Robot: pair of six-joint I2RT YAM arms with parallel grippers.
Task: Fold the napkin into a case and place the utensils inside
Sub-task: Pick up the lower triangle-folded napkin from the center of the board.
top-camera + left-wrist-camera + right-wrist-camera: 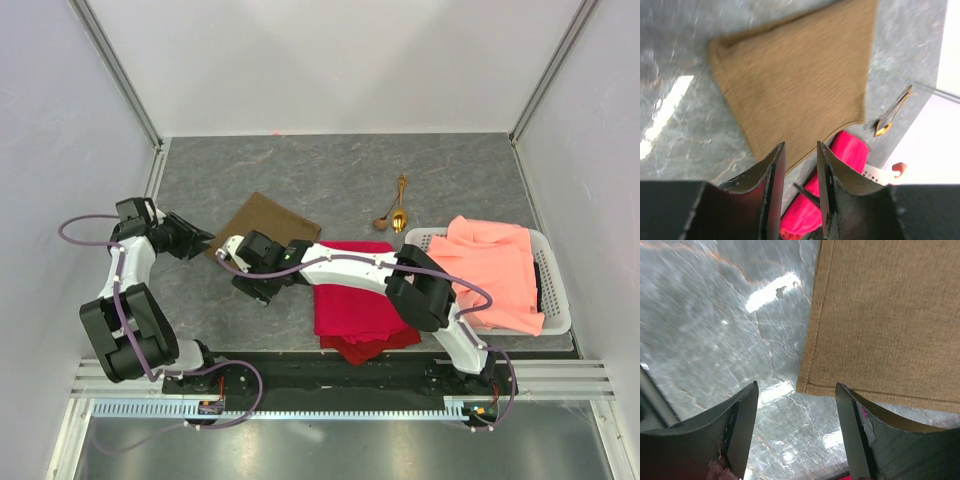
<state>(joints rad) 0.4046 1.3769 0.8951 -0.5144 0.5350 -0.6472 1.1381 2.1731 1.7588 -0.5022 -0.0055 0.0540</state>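
Bright, even overhead light fills the top view and casts only soft shadows, while in both wrist views white glare streaks the grey table (715,340) left of the napkin (890,315), whose weave is smeared by blur in the left view and crisp in the right.

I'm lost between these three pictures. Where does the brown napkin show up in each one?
Top view: the napkin lies left of centre, turned like a diamond.
Left wrist view: the napkin fills the upper middle.
Right wrist view: the napkin fills the upper right, with one corner showing.
Shared landmark: the grey marbled table lies under it in all three.
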